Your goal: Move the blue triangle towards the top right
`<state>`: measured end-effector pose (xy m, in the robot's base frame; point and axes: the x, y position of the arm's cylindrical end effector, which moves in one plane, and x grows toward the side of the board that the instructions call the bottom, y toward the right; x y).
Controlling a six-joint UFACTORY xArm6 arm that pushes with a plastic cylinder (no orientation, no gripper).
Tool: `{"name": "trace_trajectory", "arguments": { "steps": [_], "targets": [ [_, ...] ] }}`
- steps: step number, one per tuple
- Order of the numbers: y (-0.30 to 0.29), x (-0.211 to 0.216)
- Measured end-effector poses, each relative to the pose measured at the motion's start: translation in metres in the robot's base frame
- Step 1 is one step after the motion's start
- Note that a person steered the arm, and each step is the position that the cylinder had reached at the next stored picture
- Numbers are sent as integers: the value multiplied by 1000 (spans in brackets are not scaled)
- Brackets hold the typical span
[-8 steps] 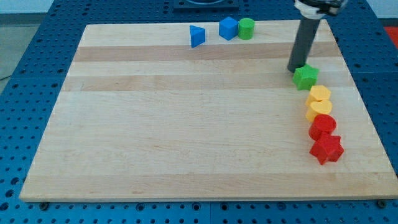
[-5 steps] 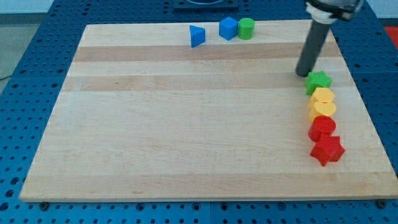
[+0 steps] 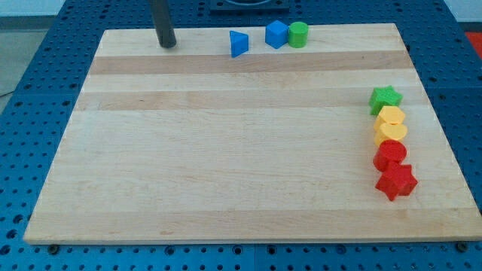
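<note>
The blue triangle [image 3: 239, 44] lies near the board's top edge, left of centre-top. My tip [image 3: 167, 45] rests on the board well to the view's left of it, with a clear gap between them. A blue cube [image 3: 276, 35] and a green cylinder [image 3: 298, 35] sit just to the right of the triangle, touching each other.
At the view's right edge a column of blocks runs downward: a green star [image 3: 385, 98], two yellow blocks [image 3: 390, 117] [image 3: 389, 132], a red cylinder [image 3: 390, 154] and a red star [image 3: 396, 181]. The wooden board [image 3: 226, 150] sits on a blue pegboard.
My tip left the green star at the right and moved far across to the top left, beyond the blue triangle. The green star was nudged right and down earlier; no block moved since.
</note>
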<state>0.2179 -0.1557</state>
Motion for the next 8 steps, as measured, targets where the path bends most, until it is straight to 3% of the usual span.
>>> {"name": "trace_trajectory", "arguments": {
  "steps": [1, 4, 5, 7, 8],
  "targets": [
    [52, 2],
    [249, 68],
    [245, 76],
    [296, 91],
    [248, 80]
  ]
}}
